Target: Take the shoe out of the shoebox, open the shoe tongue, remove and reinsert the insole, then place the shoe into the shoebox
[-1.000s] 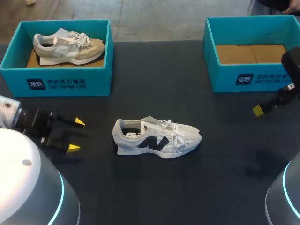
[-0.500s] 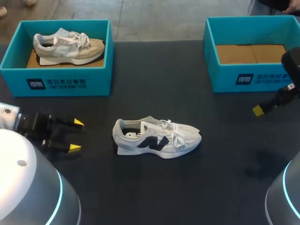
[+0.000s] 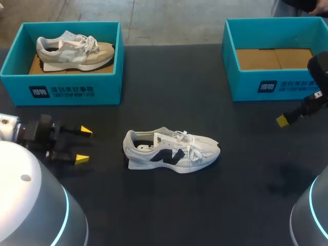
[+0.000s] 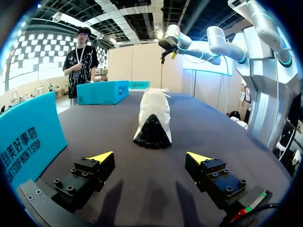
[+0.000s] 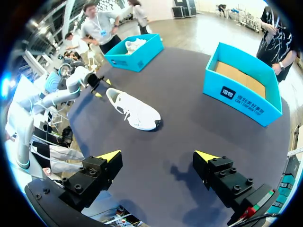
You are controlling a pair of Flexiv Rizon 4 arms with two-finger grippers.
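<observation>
head view: the shoe [image 3: 171, 151] is seen lying out on the table [image 3: 169, 205] at mid-frame, with the left gripper [image 3: 84, 145] and right gripper [image 5: 158, 158] spread open and empty, so the tongue, the insole and the return to the upper-right shoebox [image 3: 246, 87] are judged undone.

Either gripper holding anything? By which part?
Nothing held. Left gripper and right gripper are open and empty; the white shoe lies on the table.

light: bright; even; from overhead | shadows: soft, under shoe [image 3: 171, 151] | table [image 3: 169, 92]: dark, matte
</observation>
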